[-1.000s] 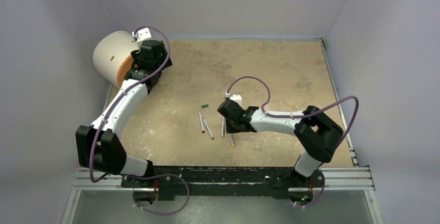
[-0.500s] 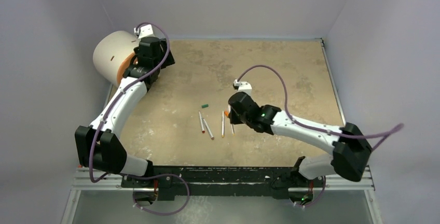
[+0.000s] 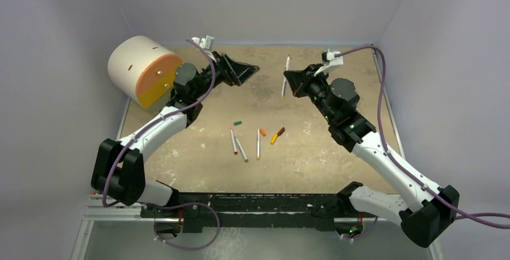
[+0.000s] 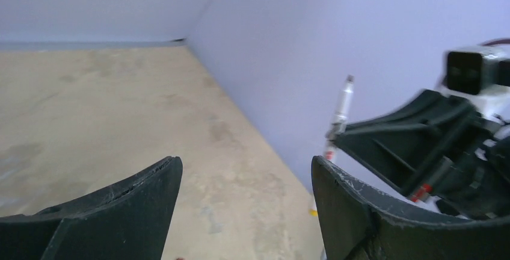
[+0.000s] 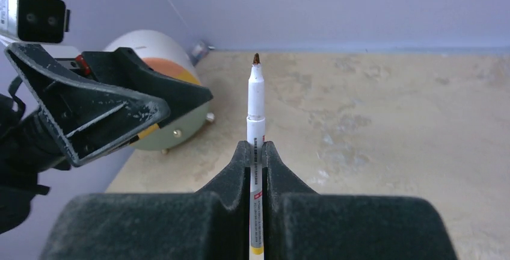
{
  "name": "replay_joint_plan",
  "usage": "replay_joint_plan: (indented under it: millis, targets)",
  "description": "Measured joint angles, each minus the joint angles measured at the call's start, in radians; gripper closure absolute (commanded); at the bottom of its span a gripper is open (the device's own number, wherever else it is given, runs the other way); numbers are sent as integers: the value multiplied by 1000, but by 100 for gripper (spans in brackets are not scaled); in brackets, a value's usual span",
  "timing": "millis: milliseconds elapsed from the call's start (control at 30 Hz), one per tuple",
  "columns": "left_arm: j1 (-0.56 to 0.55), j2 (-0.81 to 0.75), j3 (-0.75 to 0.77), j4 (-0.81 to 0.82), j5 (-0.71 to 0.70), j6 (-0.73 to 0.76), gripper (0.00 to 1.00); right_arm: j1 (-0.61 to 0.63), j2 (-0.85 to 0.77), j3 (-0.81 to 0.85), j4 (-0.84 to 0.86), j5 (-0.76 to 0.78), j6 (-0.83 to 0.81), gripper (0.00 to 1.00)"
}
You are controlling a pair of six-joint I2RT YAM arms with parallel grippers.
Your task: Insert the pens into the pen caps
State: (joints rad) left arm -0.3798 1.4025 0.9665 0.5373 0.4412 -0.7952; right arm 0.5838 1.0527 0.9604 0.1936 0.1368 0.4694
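Pen (image 5: 255, 100) between right fingers (image 5: 278, 170)

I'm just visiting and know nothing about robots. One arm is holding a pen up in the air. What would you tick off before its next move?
1. Grip: the right tool is shut on the pen: ok.
2. Tip: the pen's dark writing end is bare and sticks out past the tool: ok.
3. Partner: the left tool should be open and empty to take the pen: ok.
4. Caps to hand: the green cap, orange cap, yellow-orange cap and dark cap lie loose on the table: ok.
5. Spacing: the two tools are apart, not touching: ok.
6. Which cap fits this pen: cannot tell.
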Motion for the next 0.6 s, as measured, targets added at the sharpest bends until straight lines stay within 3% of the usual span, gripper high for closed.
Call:
replay_joint_plan:
  millis: [200, 300, 600]
  targets:
    - [-41, 55, 0, 425, 142, -190, 24, -1, -61, -23, 131, -48, -26, 100]
    - [-53, 87, 0, 559, 188, -251, 28, -1, -76, -23, 170, -71, -24, 100]
    - [-157, 176, 32, 661, 276, -286, 37, -2, -87, -23, 213, -142, -4, 100]
